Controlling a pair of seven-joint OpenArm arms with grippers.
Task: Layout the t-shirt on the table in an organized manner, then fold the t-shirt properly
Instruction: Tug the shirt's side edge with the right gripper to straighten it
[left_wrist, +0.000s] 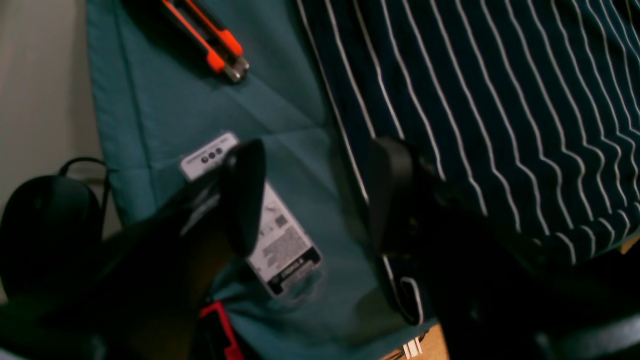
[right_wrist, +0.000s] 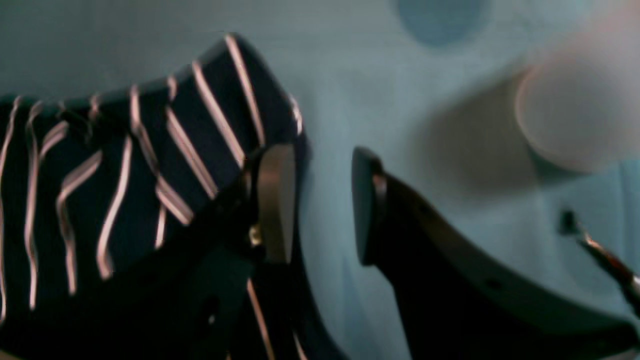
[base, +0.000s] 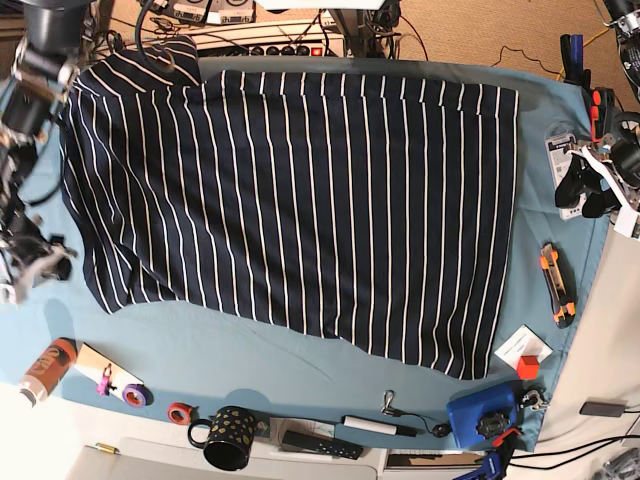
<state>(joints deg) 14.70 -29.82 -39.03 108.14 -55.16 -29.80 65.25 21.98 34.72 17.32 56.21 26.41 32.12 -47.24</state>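
A: Base view? The t-shirt (base: 300, 200) lies spread on the teal worktop (base: 300, 370).
B: Wrist views only: left pincer (left_wrist: 315, 195) released beside its hem; right pincer (right_wrist: 320, 205) released at its edge

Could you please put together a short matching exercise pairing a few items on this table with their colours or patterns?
Items:
1. t-shirt
2. mug
3. utility knife
4. table cloth

Descriptions:
A. black with small light dots
B. teal-blue
C. orange and black
D. navy with thin white stripes

Pairs: 1-D, 2-A, 3-C, 4-B
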